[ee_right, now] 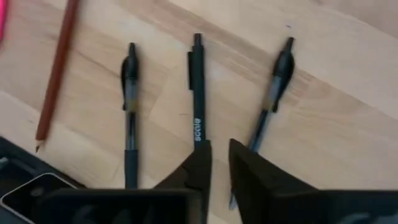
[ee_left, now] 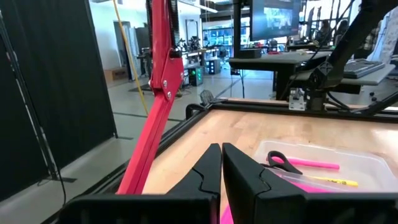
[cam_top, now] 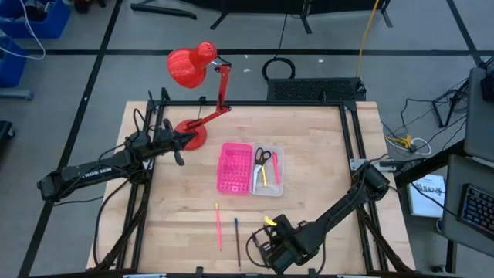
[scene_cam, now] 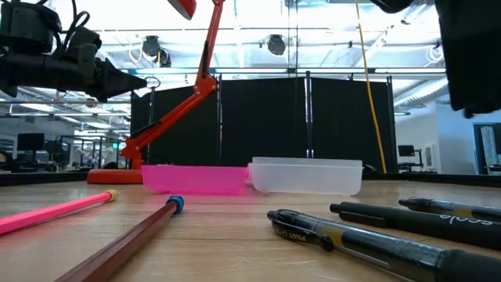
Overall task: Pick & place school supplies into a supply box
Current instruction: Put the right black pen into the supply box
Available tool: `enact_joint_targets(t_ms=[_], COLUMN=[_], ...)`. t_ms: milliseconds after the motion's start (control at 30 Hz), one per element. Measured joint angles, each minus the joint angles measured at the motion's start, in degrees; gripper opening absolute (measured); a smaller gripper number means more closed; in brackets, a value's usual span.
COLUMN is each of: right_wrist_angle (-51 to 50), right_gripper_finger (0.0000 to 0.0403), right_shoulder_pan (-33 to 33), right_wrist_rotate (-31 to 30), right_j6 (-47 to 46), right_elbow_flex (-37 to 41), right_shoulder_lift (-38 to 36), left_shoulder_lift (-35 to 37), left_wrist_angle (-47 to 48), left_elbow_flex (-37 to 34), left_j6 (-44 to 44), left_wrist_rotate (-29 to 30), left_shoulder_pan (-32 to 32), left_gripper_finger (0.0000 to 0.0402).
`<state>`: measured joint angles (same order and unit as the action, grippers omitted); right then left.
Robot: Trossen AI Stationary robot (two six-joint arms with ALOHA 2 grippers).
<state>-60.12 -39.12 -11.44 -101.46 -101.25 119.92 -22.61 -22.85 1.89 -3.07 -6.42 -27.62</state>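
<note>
High view: wooden table (cam_top: 309, 154), grey floor; left gripper (cam_top: 179, 152) closed, right gripper (ee_right: 219, 152) barely parted

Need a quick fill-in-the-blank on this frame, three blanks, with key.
1. The scissors lie in the supply box's ____ half.
2. Below the right gripper, ____ black pens lie on the table.
3. The left gripper hovers beside the base of the red ____.

Missing words: clear; three; desk lamp
</note>
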Motion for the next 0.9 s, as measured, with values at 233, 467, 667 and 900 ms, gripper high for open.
enact_joint_targets(t_ms=[233, 467, 667, 900], right_wrist_angle=[-0.15, 2.71, 9.92, 16.55], right_gripper_finger=[0.014, 0.0166, 0.0166, 0.0167], right_shoulder_pan=[-0.01, -0.04, 0.12, 0.39], right_wrist_rotate=[3.67, 9.18, 11.33, 11.7], right_j6=[-4.75, -5.45, -4.93, -4.13], right_elbow_flex=[0.01, 4.49, 11.5, 19.35], right_shoulder_lift=[0.0, 0.0, 0.0, -0.51], left_shoulder_lift=[0.0, 0.0, 0.0, 0.02], left_wrist_angle=[0.0, 0.6, 0.72, 0.55], left_elbow_flex=[0.0, 0.0, 0.0, 0.0], left_j6=[-1.01, -0.89, -0.87, -0.9], left_wrist_rotate=[-0.02, -0.07, -0.07, -0.07], left_shoulder_pan=[0.0, 0.0, 0.0, 0.0], left_gripper_finger=[0.0024, 0.0024, 0.0024, 0.0024])
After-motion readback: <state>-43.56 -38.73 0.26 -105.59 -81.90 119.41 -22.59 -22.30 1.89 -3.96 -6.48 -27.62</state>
